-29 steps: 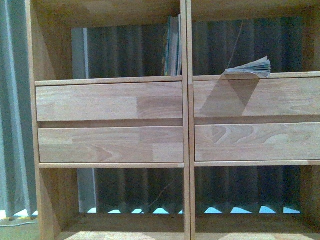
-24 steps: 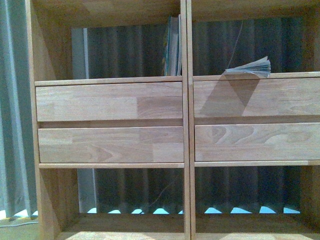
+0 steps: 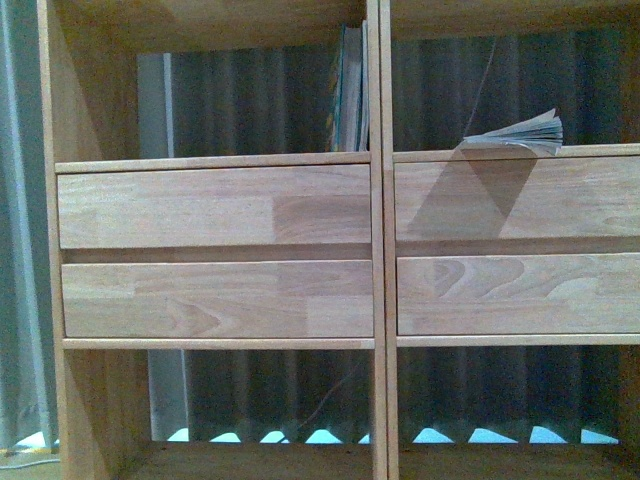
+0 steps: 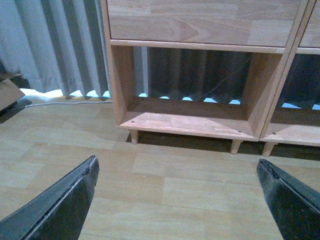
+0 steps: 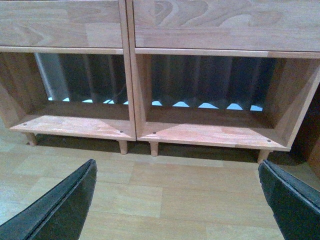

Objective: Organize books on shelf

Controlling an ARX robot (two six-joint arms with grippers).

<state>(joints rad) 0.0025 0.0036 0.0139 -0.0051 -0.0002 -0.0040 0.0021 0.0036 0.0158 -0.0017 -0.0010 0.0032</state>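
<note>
Left gripper and right gripper both spread wide, empty, low; I'd raise right to floppy book on shelf, pinch bound edge.

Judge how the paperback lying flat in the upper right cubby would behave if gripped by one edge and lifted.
The paperback would probably flop: its pages fan apart and its top leaves curl upward. It looks thin, so it is likely light for its size. Since it lies flat on the shelf, a push would more likely slide it than tip it.
</note>
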